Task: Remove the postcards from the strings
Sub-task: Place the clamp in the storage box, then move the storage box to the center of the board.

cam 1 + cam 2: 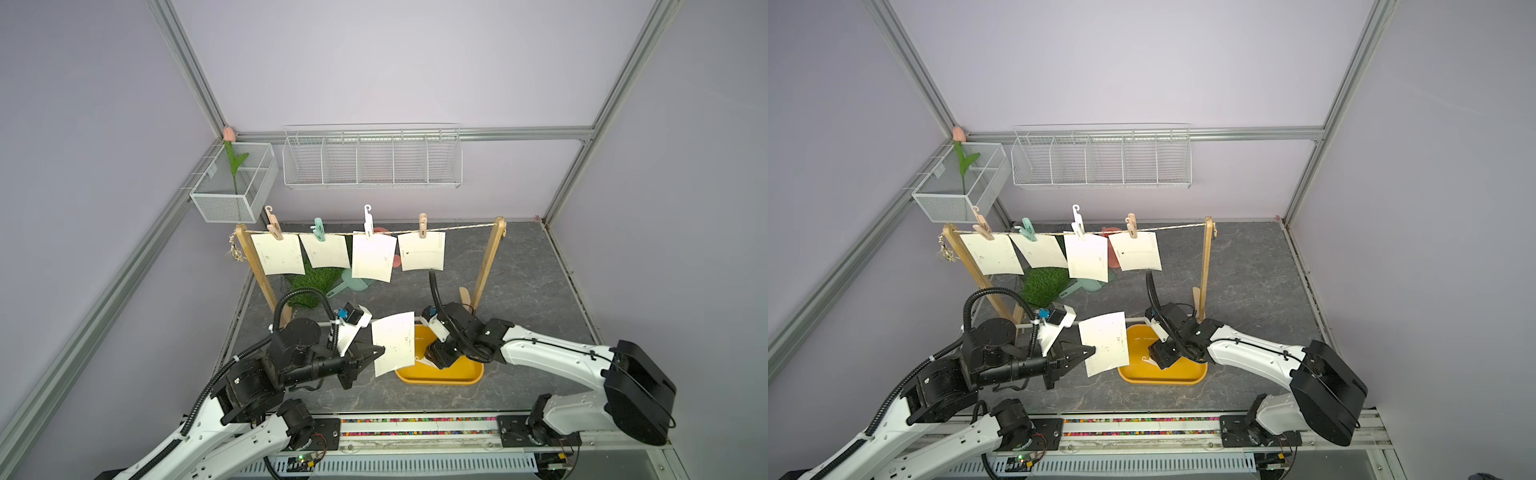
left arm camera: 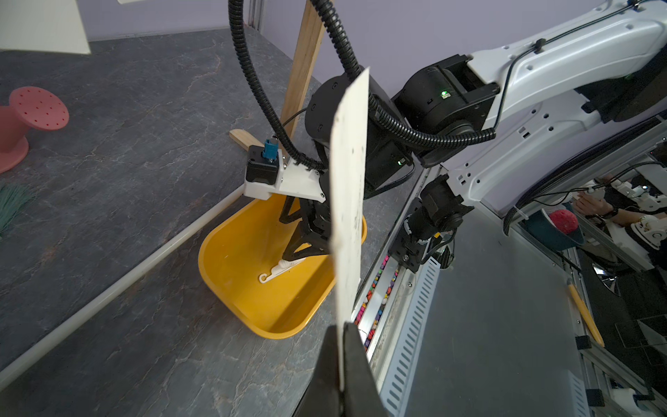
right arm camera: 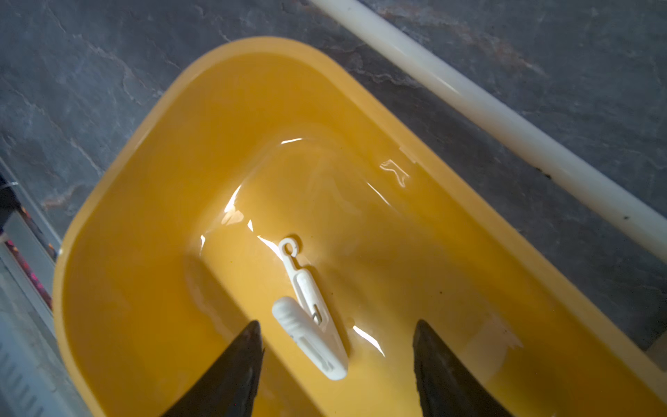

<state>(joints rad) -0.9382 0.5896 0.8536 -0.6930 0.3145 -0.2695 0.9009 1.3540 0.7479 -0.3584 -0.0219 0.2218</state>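
One postcard (image 1: 395, 343) is clamped by its edge in the left hand (image 1: 379, 353). It is held upright, clear of the surface (image 1: 519, 291), probably to keep it uncreased. The right hand (image 3: 337, 323) is held with jaws apart over the yellow tray (image 1: 449, 377) near the front edge. Only a white clothespin (image 3: 310, 325) lies in the tray. Four other postcards (image 1: 422, 251) are pegged to the string (image 1: 457, 228).

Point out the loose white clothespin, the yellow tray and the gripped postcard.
loose white clothespin (image 3: 312, 314): right wrist view, middle of its body.
yellow tray (image 1: 457, 376): in a top view, its front wall.
gripped postcard (image 1: 394, 343): in a top view, centre of its face.
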